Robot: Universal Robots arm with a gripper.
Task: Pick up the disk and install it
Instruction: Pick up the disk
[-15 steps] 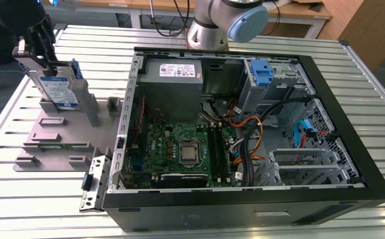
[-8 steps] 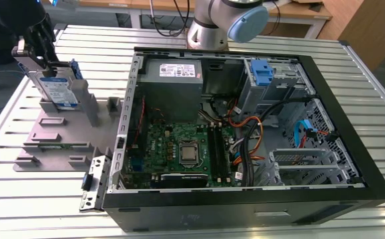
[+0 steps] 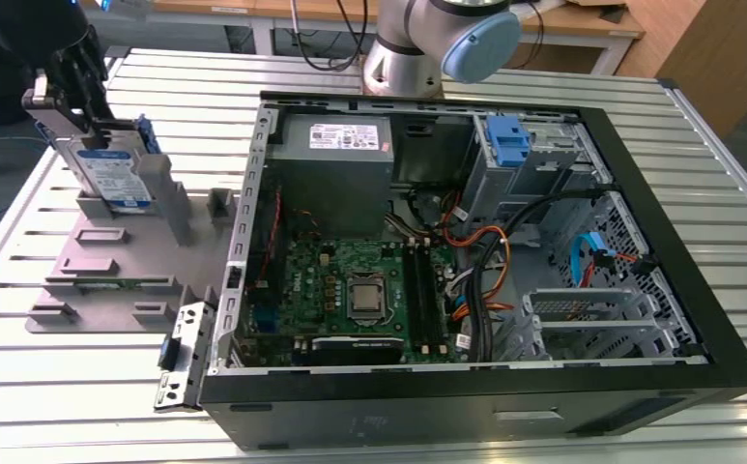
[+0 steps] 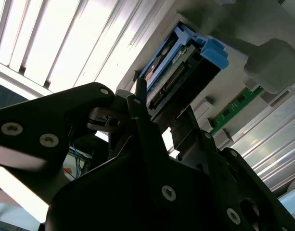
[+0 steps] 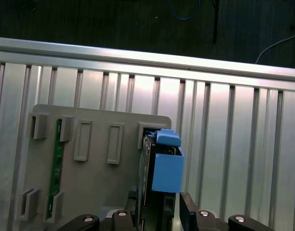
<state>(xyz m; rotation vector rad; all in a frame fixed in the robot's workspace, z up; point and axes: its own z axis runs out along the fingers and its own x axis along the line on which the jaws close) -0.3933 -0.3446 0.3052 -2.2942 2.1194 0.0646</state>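
The disk (image 3: 111, 172) is a silver-grey drive with a blue-and-white label and blue rails, standing on edge at the back of a grey holder plate (image 3: 105, 246) at the exterior view's left. My gripper (image 3: 87, 128) comes down on its upper end, fingers on either side, shut on it. In the first wrist view the disk (image 5: 159, 166) with its blue rail end sits between the fingers (image 5: 186, 209), over the plate's slot. The second wrist view shows the disk's (image 4: 183, 67) connector edge just past a fingertip (image 4: 139, 98). Whether it still rests in the slot is unclear.
An open black computer case (image 3: 682, 290) lies at the exterior view's right, with a grey power supply (image 3: 334, 143), motherboard, cables and a blue bracket (image 3: 510, 141) in its drive bay. A green memory stick (image 3: 109, 283) lies in the holder plate. Slatted metal table all around.
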